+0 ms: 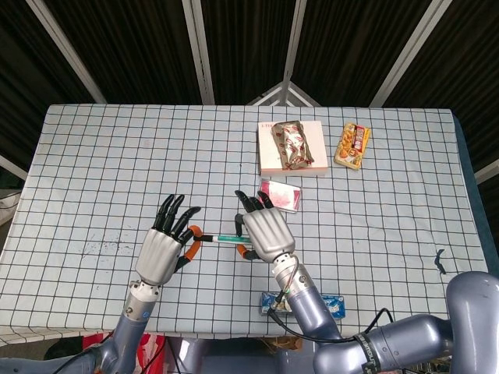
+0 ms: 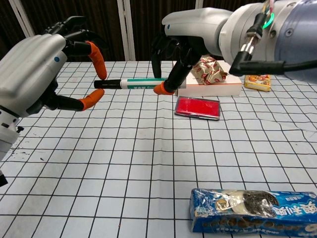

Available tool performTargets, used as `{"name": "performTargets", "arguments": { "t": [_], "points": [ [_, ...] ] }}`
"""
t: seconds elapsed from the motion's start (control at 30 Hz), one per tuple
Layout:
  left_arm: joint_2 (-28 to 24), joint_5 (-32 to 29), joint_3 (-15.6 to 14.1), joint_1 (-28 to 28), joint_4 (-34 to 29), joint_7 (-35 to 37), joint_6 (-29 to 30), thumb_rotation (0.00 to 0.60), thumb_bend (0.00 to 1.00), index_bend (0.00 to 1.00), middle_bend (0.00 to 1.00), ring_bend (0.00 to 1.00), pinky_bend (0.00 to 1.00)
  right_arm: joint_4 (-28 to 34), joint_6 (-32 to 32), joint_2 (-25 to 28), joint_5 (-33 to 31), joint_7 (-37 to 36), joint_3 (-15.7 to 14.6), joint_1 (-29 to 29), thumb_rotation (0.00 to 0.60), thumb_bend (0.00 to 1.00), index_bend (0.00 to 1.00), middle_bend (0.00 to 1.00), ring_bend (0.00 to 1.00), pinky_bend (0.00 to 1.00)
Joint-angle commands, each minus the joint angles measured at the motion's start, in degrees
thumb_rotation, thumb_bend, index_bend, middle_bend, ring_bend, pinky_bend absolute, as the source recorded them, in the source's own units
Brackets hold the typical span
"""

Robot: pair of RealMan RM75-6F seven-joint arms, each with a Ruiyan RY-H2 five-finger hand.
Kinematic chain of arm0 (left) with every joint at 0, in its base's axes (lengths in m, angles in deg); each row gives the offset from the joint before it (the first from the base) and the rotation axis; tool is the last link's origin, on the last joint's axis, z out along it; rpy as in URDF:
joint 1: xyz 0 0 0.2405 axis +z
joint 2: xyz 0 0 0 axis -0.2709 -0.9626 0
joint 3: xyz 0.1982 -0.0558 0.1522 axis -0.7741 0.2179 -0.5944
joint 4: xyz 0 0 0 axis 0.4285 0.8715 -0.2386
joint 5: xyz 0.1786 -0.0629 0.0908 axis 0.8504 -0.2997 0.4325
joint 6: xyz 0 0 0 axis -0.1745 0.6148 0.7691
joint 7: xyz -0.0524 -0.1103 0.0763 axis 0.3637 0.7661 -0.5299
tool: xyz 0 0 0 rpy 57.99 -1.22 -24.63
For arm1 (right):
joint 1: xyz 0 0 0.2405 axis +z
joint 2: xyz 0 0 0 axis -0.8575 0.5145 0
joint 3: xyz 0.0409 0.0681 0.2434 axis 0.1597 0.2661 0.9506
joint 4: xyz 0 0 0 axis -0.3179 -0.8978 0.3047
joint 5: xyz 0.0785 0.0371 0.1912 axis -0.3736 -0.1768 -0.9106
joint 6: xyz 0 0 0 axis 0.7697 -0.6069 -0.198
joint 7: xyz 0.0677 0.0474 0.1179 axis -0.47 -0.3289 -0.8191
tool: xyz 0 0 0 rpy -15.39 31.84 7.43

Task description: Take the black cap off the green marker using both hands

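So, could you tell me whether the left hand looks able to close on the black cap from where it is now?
Probably yes. The right hand holds the green marker level, its black cap pointing into the open left hand, between the orange fingertips, with nothing in between.
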Motion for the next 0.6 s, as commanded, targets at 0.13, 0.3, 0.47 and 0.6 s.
{"name": "performTargets", "arguments": {
  "t": [0.13,0.3,0.47,0.6],
  "points": [
    [0.6,0.3,0.3,-0.1,0.6,0.6,0.9,0.600,0.46,0.58,0.26,0.00,0.00,0.3,-0.1,0.2,0.1,-0.1,0.0,-0.1,0.600,0.63,0.75,0.09,0.17,0.08],
    [1.1,0.3,0.5,-0.1,1.5,1.0,1.7,0.600,0.46,0.60,0.27,0.00,0.00,0.7,-0.1,0.5,0.2,-0.2,-0.1,-0.2,0.600,0.63,0.76,0.09,0.17,0.08],
    [1.0,-0.3,0.6,0.3,2.0,1.4,2.1,0.600,0.46,0.60,0.27,0.00,0.00,0.8,0.1,0.9,0.5,-0.9,-0.3,-0.5,0.600,0.63,0.76,0.09,0.17,0.08],
    [0.8,-0.4,0.6,0.4,2.2,1.7,2.4,0.600,0.46,0.57,0.26,0.00,0.00,0.9,0.4,1.2,0.7,-1.3,-0.5,-0.8,0.600,0.64,0.76,0.09,0.17,0.08]
  ]
}}
